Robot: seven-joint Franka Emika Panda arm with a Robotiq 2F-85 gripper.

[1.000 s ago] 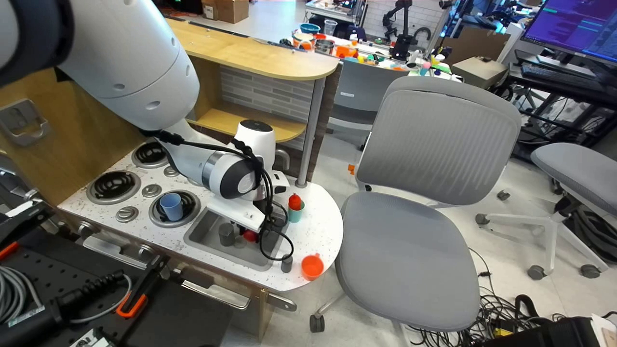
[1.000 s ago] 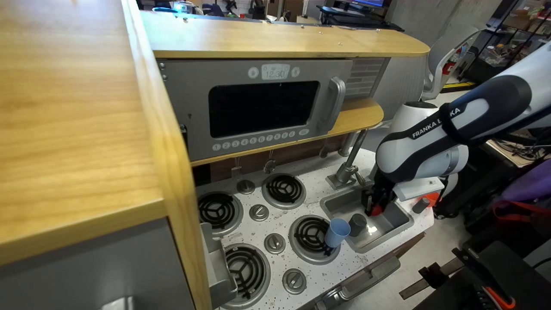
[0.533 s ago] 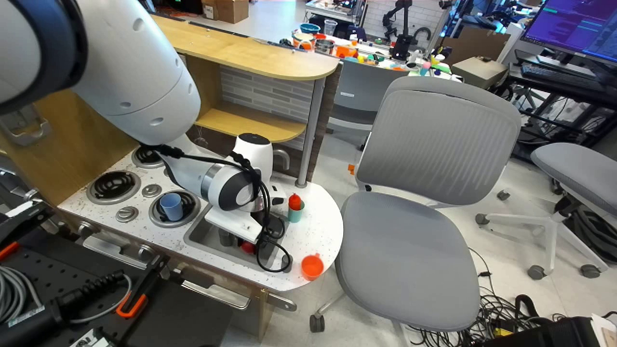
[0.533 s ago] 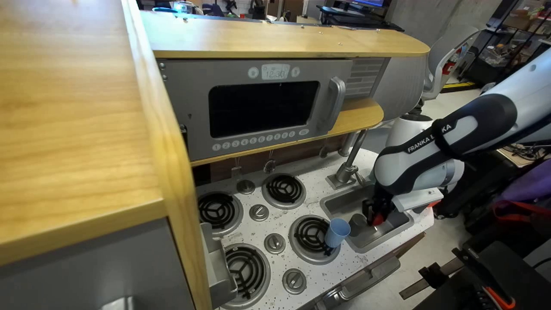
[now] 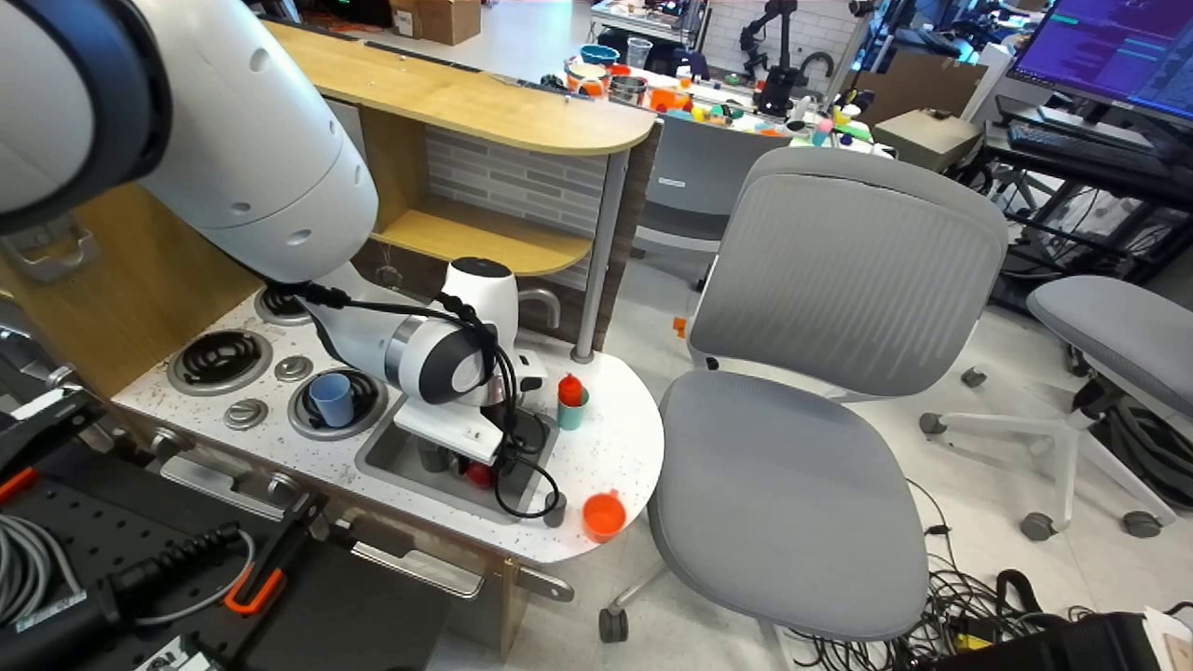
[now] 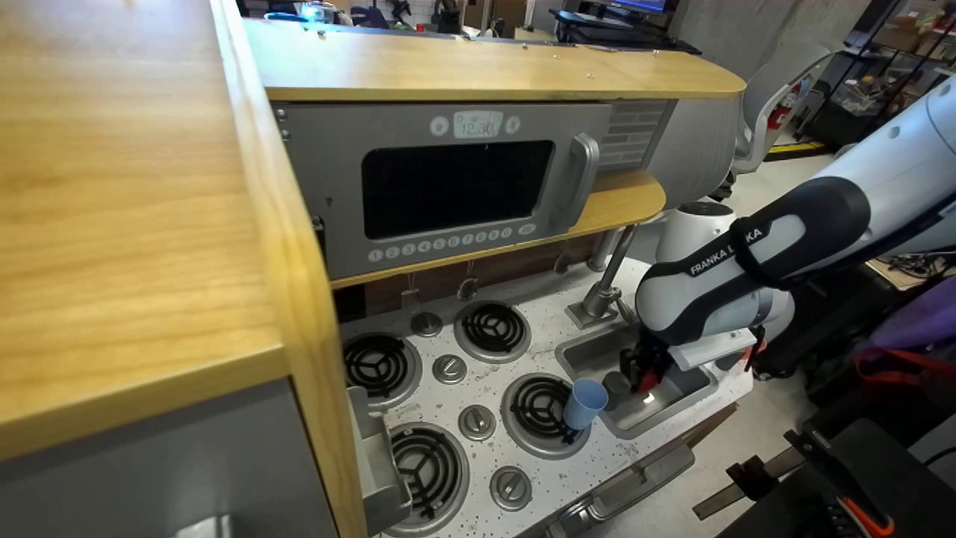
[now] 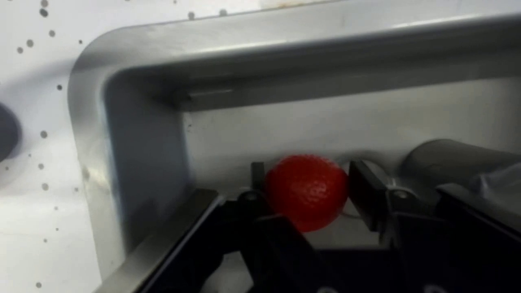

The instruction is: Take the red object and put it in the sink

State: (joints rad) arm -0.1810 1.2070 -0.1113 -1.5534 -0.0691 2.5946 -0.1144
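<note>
Since the end effector (image 7: 307, 183) grips the red object (image 7: 306, 199): release gently, low.
Sink (image 6: 597, 353): place right of grey cup (image 6: 616, 387).

The wrist view's edges cut off a dark disc (image 7: 6, 132) at nine o'clock, the sink (image 7: 228, 38) and a grey cup (image 7: 441, 160) at three, and the gripper (image 7: 307, 181) at six. In both exterior views, the gripper partly hid the red object (image 5: 478, 475).
</note>
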